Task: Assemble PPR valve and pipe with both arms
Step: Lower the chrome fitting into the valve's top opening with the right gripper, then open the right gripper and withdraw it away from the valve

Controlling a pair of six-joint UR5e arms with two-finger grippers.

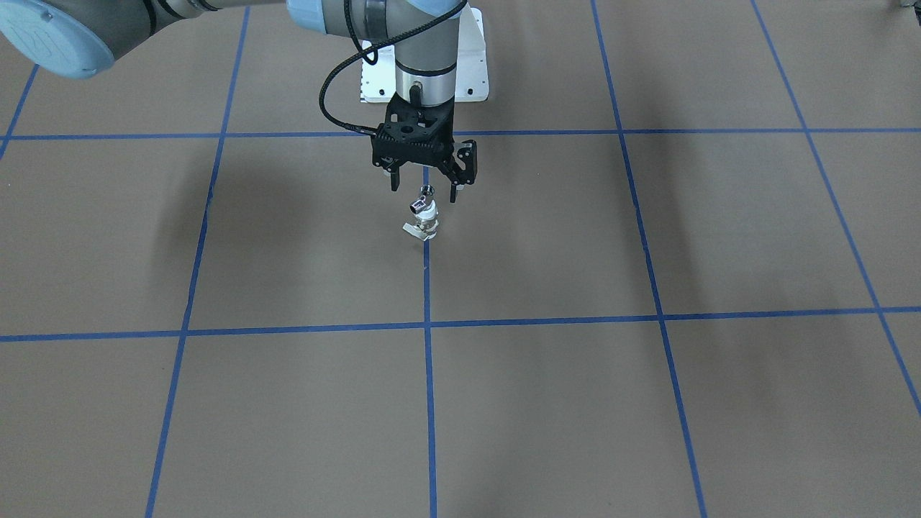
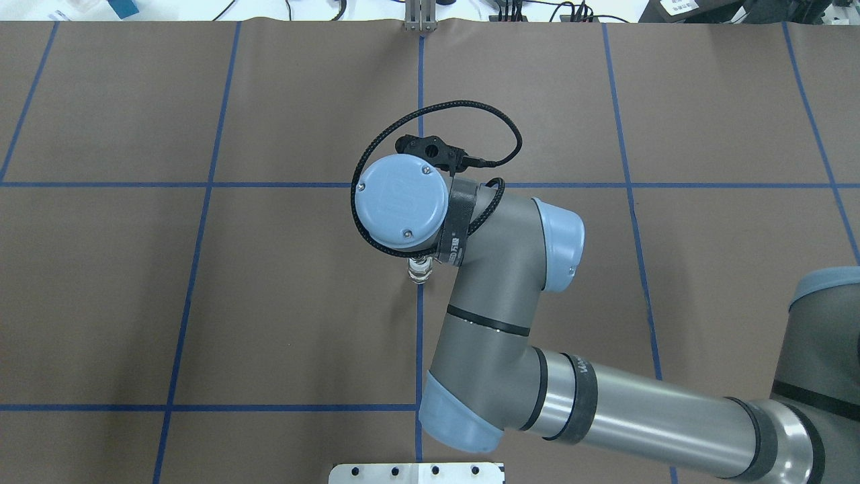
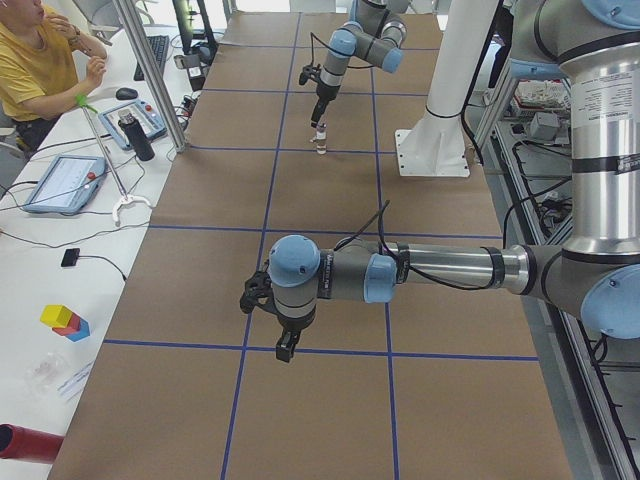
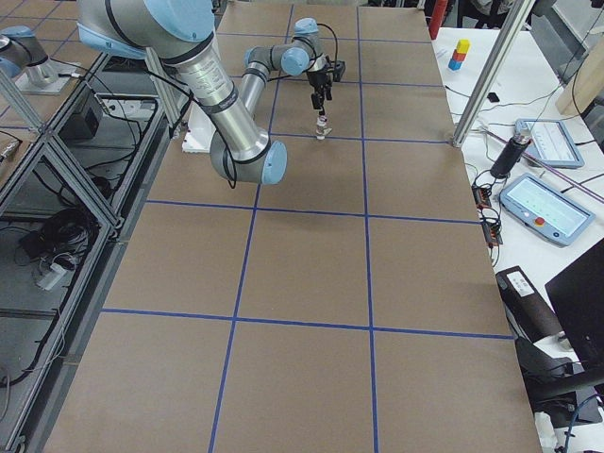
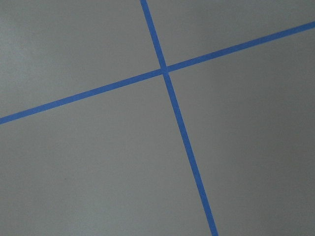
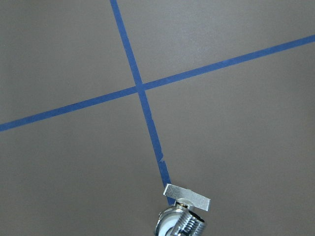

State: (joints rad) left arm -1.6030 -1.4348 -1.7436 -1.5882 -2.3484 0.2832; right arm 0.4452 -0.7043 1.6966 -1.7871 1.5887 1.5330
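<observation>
Silver pipe [image 1: 421, 200] is sitting atop the upright PPR valve [image 1: 427, 219], seemingly joined; right tool [image 1: 424, 191] is hovering above, spread open.

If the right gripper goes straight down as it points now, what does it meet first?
The right gripper would probably meet the pipe atop the PPR valve, between its open fingers.

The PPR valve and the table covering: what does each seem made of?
PPR valve: seemingly white matte plastic body, with a shiny, ridged, metal-looking middle. Table covering: probably matte brown paper or card, judging by its dull surface.
</observation>
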